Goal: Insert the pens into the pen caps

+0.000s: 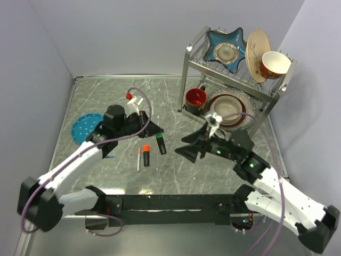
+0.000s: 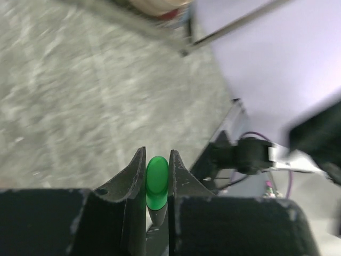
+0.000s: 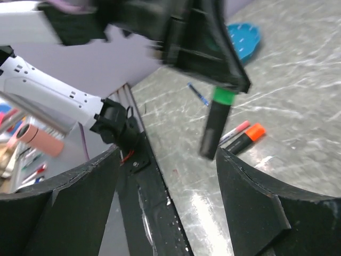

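Your left claw [image 2: 157, 159] grips the green marker [image 3: 213, 133] by its coloured end, carrying it away from your released right claw [image 3: 168, 154].

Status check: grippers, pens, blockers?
Left gripper shut on green marker, held off the table. Right gripper open, empty. Orange marker lies on table. No blocker seen.

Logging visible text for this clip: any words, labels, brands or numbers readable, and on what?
No text can be read in any view.
green marker: barrel print, if any, too blurred.
orange marker and white pen: too small to tell.
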You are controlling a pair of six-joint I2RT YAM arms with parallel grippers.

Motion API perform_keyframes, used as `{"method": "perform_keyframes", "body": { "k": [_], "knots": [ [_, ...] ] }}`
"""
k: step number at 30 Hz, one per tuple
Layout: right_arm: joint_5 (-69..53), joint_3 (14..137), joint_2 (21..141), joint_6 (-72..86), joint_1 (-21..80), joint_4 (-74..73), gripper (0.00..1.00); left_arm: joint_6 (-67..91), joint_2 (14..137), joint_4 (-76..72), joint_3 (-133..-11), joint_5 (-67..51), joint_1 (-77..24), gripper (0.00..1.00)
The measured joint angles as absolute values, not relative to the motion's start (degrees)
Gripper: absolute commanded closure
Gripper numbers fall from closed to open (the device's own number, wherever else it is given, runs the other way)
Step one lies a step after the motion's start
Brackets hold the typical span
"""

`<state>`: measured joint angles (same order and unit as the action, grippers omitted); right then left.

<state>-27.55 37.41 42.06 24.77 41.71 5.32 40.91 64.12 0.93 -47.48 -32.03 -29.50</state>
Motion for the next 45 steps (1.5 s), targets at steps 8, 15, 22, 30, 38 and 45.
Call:
{"method": "perform_keyframes", "body": {
  "k": [8, 15, 22, 30, 38, 45],
  "knots": [
    [-20.1, 32.1, 28.8, 25.0, 41.7, 0.3, 0.19, 36.4, 87.4, 1.8, -51.9, -33.5, -27.5, 0.95],
    [-16.9, 32.3, 28.2, 23.5, 41.7, -4.4, 0.19, 35.5, 98.4, 4.1, -52.8, -32.8, -27.5, 0.88],
    [-15.5, 32.4, 26.9, 22.6, 41.7, -5.7, 0.19, 35.7, 99.3, 5.0, -52.7, -30.3, -27.5, 0.67],
    [-14.4, 32.5, 25.9, 22.4, 41.7, -6.9, 0.19, 38.1, 98.3, 10.8, -53.4, -21.3, -27.5, 0.27],
    [-14.2, 33.4, 25.1, 21.3, 41.7, -8.6, 0.19, 37.4, 81.4, 27.8, -61.0, 3.2, -27.4, 0.25],
    [-14.2, 33.4, 22.0, 20.4, 41.7, -8.7, 0.19, 13.3, 74.9, 37.1, -68.9, 9.1, -27.3, 0.3]
  ]
}}
